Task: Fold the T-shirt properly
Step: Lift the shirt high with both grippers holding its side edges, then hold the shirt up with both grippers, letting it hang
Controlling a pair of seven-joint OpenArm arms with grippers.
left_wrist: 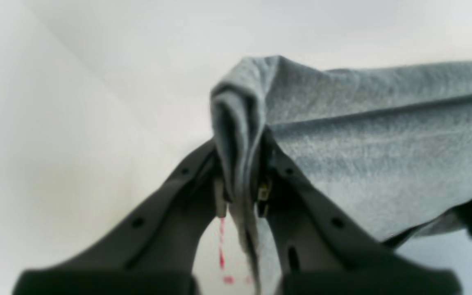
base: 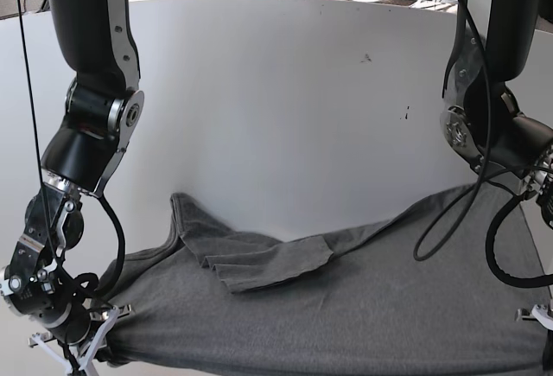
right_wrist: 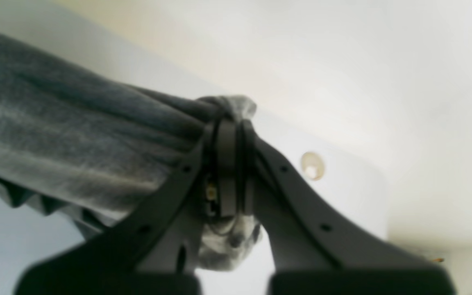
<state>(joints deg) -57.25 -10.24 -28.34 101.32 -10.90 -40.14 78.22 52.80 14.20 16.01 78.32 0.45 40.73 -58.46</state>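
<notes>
Early stage: both end effectors, left point(left_wrist: 242, 180) and right point(right_wrist: 232, 172), clamp the shirt point(base: 346, 307) edge at 6 o'clock; folding remains.

You had the plain dark charcoal-grey short-sleeved T-shirt point(base: 346, 298) spread across the table (one sleeve creased), near edge lifted taut.

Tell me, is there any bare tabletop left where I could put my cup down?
Yes: the white table is bare across its far half, between the two arm columns, beyond the T-shirt. The near half is crowded: the T-shirt spans it, pinched by the left hand and right hand, with cables hanging on that side.
</notes>
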